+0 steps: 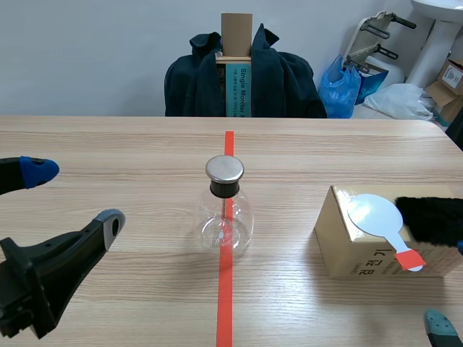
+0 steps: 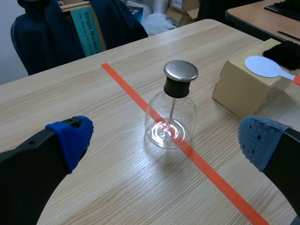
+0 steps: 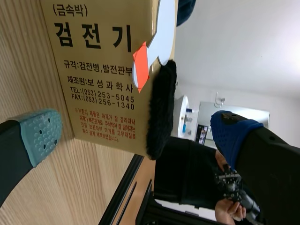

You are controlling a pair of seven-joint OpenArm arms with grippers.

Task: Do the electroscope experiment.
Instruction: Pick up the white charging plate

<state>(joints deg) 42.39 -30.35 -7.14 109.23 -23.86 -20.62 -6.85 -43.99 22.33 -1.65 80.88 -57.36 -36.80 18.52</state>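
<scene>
The experiment looks barely begun: the paddle [image 1: 374, 215] and the black fur [image 1: 430, 219] lie side by side on the box [image 1: 354, 253], and both end effectors are wide and hold nothing. The left end effector [image 1: 72, 195] is well apart from the electroscope [image 1: 225, 210], and the right end effector [image 3: 138, 135] is low, near the box. Charging the paddle with the fur and bringing it to the cap appear left to do. The electroscope stands upright mid-bench [image 1: 108, 144] on the red tape line, a clear round flask with a black neck, a flat metal cap and a thin rod inside; its leaves are too small to read.
</scene>
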